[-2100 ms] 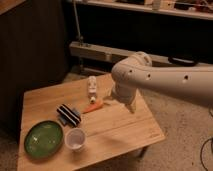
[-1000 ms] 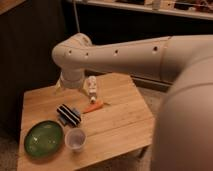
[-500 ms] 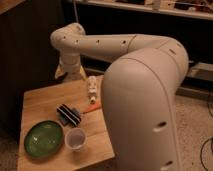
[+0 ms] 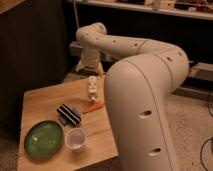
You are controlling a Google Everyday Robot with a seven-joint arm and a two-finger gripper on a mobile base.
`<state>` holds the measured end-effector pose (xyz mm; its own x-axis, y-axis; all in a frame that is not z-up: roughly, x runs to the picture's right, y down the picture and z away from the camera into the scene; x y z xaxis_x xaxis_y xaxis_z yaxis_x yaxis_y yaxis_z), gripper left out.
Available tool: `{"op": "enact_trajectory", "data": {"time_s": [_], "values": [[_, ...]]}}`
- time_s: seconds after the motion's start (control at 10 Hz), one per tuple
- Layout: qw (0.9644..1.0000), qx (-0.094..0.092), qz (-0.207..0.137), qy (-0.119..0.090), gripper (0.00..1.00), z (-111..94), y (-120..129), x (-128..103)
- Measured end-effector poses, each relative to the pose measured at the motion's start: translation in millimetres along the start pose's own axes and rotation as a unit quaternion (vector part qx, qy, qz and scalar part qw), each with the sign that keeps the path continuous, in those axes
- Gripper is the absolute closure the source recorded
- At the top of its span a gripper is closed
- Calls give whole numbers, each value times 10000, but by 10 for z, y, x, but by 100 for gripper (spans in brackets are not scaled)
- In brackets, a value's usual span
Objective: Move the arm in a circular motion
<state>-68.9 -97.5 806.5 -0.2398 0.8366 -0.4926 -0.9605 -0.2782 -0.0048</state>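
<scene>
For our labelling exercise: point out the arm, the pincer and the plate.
arm [image 4: 145, 75], camera view: elbow bend.
pincer [image 4: 90, 69], camera view: its tip, at the far edge of the table [image 4: 42, 102].
plate [image 4: 44, 139], camera view: bare green centre.

Wooden table [image 4: 45, 102]: green plate [image 4: 44, 139], cup [image 4: 75, 140], striped item [image 4: 68, 114], orange item [image 4: 93, 106], white bottle [image 4: 92, 87]; gripper [image 4: 90, 69] above far edge.

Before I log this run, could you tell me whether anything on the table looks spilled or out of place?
Nothing stands out. The plate, cup, striped block, carrot and bottle rest on the table with no spill; the arm holds its gripper above the far edge, touching nothing.
</scene>
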Motion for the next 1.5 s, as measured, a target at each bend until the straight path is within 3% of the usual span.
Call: {"op": "enact_trajectory", "data": {"time_s": [0.4, 0.6, 0.7, 0.8, 1.1, 1.3, 1.5], "values": [[9974, 316, 621, -176, 20, -112, -1085, 167], [9960, 368, 802, -167, 20, -183, -1474, 412], [9951, 353, 920, -104, 20, -226, -1780, 667], [9948, 316, 966, -30, 20, -256, -1927, 865], [9965, 243, 766, 243, 20, -421, -2157, 1587], [9982, 201, 429, 368, 20, -501, -2087, 1806], [9988, 73, -133, 467, 20, -563, -1822, 1942]]}}
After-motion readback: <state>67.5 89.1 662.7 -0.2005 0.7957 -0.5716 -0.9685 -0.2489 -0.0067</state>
